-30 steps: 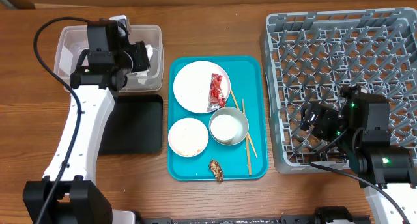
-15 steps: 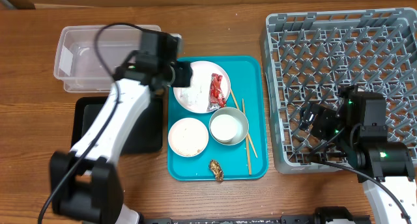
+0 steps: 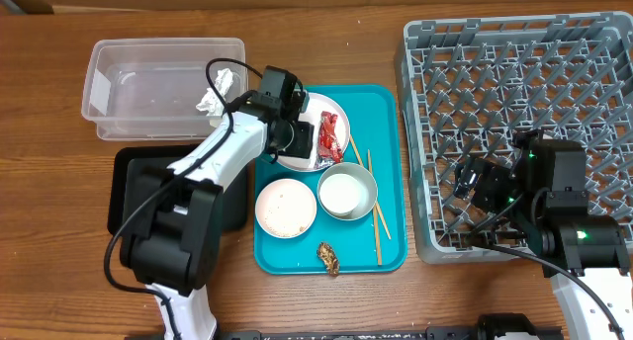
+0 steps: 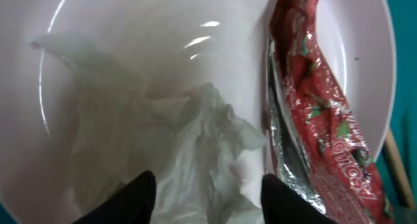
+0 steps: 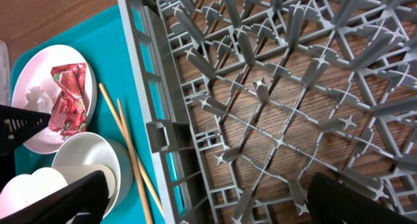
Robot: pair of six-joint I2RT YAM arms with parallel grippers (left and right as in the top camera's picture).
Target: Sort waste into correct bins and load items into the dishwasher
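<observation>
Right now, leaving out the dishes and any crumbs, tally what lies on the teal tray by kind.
Red wrapper: 1
White napkin: 1
Chopsticks: 2
Brown food lump: 1
Total: 5

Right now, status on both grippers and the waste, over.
Left gripper open, straddling crumpled napkin on large plate. Red wrapper lies close beside one finger. Right gripper open, empty, over dish rack.

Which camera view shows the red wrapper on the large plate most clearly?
The left wrist view: the red wrapper is close, its print and silver lining visible. Overhead and the right wrist view show it only small, on the plate.
</observation>
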